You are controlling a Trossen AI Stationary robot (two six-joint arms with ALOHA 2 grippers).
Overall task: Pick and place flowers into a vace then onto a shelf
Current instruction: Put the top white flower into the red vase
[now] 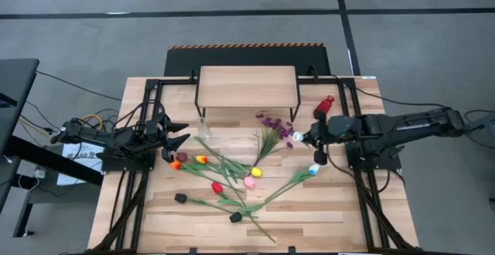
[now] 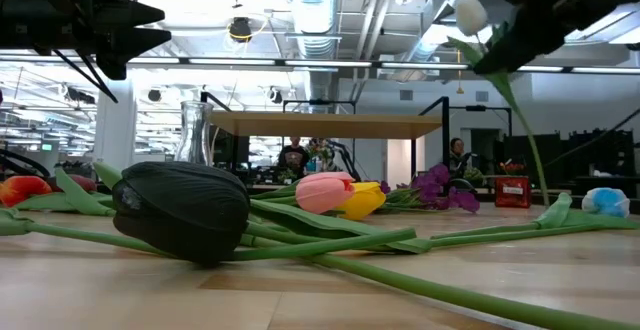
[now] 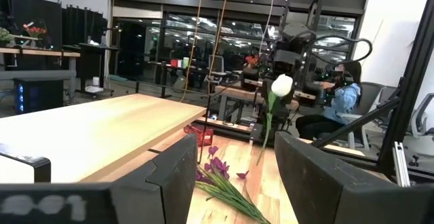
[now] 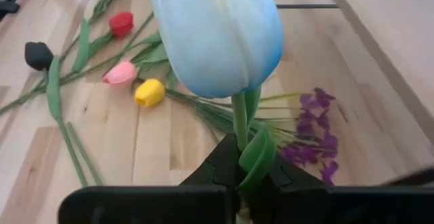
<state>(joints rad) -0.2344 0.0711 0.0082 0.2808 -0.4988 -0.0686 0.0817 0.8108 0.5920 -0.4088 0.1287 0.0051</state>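
The low light-wood shelf on thin black legs [image 1: 247,85] stands at the table's far edge. Loose green-stemmed artificial flowers [image 1: 232,179] lie scattered on the slatted tabletop before it. The right gripper [image 4: 237,176] is clamped on the stem of a white tulip [image 4: 215,30], held above the table near the purple sprigs [image 1: 272,123]. The left gripper [image 1: 179,137] hovers spread apart, empty, beside a clear glass vase [image 1: 204,129].

Two dark, cable-draped arms [image 1: 402,125]
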